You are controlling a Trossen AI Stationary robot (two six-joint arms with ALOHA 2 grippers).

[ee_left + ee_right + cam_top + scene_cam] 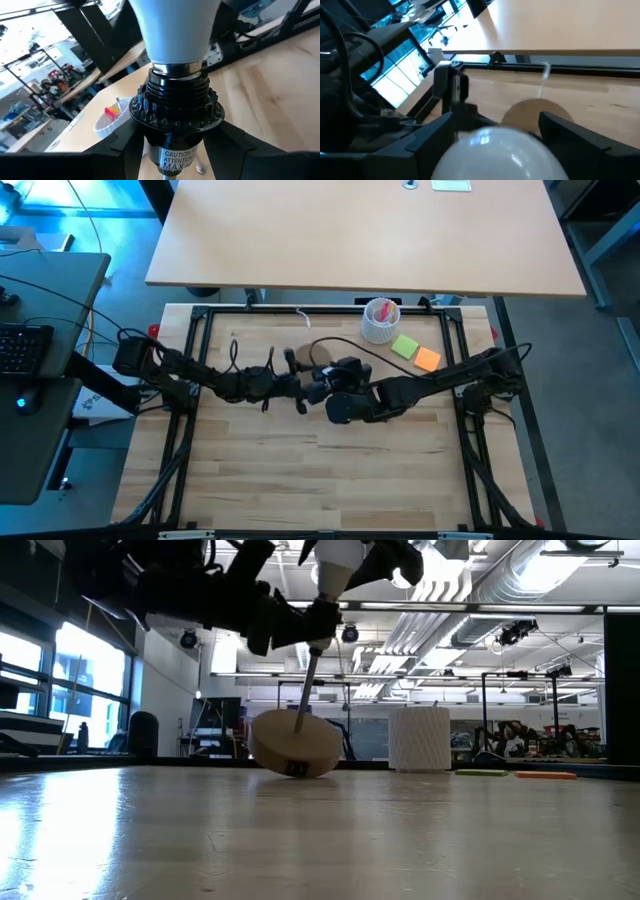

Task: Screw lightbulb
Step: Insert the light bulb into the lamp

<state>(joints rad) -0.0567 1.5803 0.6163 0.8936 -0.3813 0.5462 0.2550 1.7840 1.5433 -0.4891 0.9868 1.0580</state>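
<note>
You had the small white rounded lightbulb (172, 30) seated with its silvery screw base in the black ribbed lamp socket (175, 107), above the table centre. Your left gripper (172, 150) clasped the socket; the right gripper (495, 137) gripped the bulb's dome. The round wooden disc stand (295, 745) was tilted on its edge. The bulb was likely light, smooth and fragile: hold the dome's widest part gently, never the thread.
</note>
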